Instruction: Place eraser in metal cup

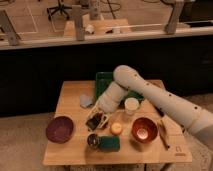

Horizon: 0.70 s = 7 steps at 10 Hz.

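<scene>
My gripper (97, 121) hangs from the white arm over the table's front middle, slanting down to the left. A small dark oblong eraser (92, 122) sits between its fingers and is held above the tabletop. The metal cup (93, 140), small, round and shiny, stands just below and in front of the gripper, near the front edge. The eraser is above the cup and a little behind it, not inside it.
A green sponge block (110, 143) lies against the cup's right side. A purple bowl (59, 129) is at the left and an orange bowl (144, 130) at the right. A white cup (131, 105), a small yellow object (116, 128), a green tray (105, 80) and a pale blue object (86, 101) are also on the table.
</scene>
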Available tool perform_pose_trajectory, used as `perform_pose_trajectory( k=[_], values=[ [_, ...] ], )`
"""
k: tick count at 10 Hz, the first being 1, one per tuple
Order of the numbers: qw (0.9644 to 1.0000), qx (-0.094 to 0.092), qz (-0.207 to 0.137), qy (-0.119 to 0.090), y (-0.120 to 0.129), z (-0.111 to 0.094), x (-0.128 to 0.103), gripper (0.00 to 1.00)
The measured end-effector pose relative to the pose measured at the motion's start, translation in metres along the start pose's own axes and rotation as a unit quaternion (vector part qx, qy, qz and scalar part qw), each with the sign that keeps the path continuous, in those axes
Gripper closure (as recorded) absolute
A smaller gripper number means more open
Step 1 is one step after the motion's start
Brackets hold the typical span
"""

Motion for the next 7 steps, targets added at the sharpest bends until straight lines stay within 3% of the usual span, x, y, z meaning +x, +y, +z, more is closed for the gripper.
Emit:
perform_pose_trajectory(
  k=[1,2,3,4,5,6,7],
  values=[
    [0.9981,0.022,0.050,-0.029,0.005,-0.004,0.001,0.68],
    [0.9921,0.048,0.105,-0.051,0.014,-0.011,0.004,0.68],
    [0.9881,0.060,0.128,-0.060,0.019,-0.015,0.005,0.68],
    [0.9859,0.066,0.139,-0.066,0.020,-0.016,0.006,0.68],
    [0.9858,0.066,0.139,-0.067,0.018,-0.015,0.006,0.68],
    [0.9840,0.070,0.142,-0.081,0.018,-0.014,0.008,0.68],
    [0.9786,0.076,0.149,-0.120,0.020,-0.013,0.010,0.68]
  ],
)
